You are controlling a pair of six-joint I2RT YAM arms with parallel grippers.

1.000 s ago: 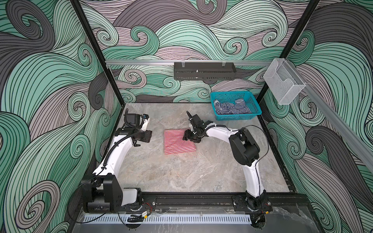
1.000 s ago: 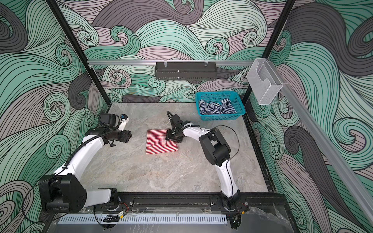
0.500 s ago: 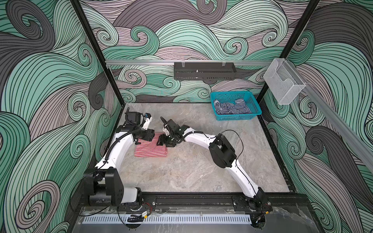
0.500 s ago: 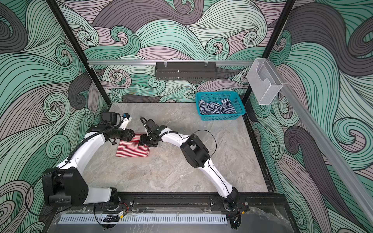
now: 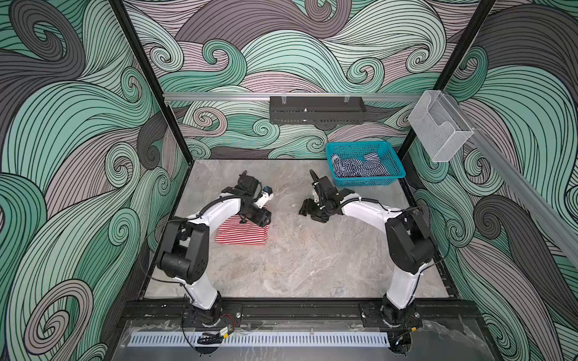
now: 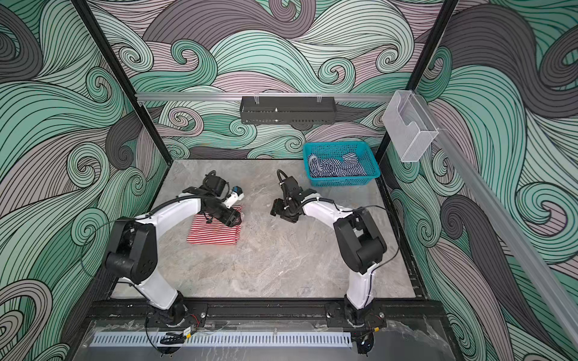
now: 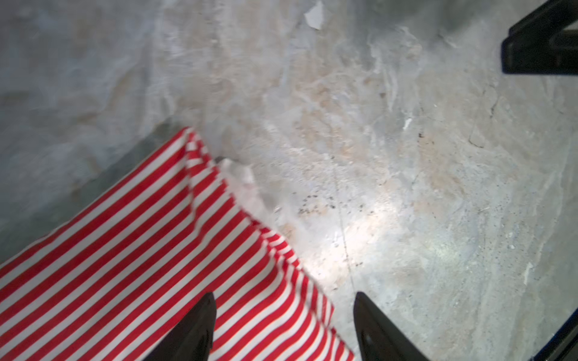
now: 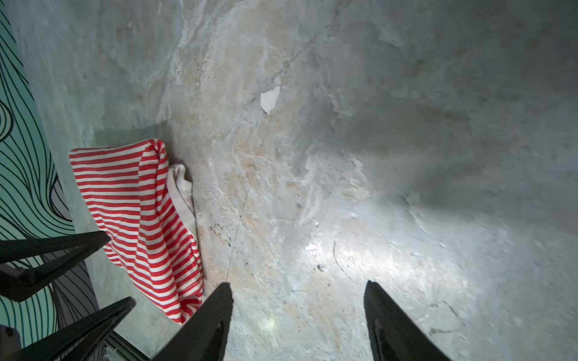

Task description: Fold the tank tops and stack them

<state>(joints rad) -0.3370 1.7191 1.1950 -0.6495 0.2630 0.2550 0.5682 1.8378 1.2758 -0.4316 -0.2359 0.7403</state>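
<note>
Red-and-white tank top (image 5: 242, 234) is lying folded on the table (image 5: 312, 265), left of middle (pale trim is poking out at one edge in the wrist views). Left gripper (image 7: 284, 300) is hanging over the top's far right corner, jaws standing apart, gripping nothing. Right gripper (image 8: 298, 286) is hovering over bare table near the middle, well apart from that top, jaws also apart and empty. Navy-and-white tank top (image 5: 359, 168) is sitting crumpled inside the teal basket (image 5: 364, 182) at back right.
</note>
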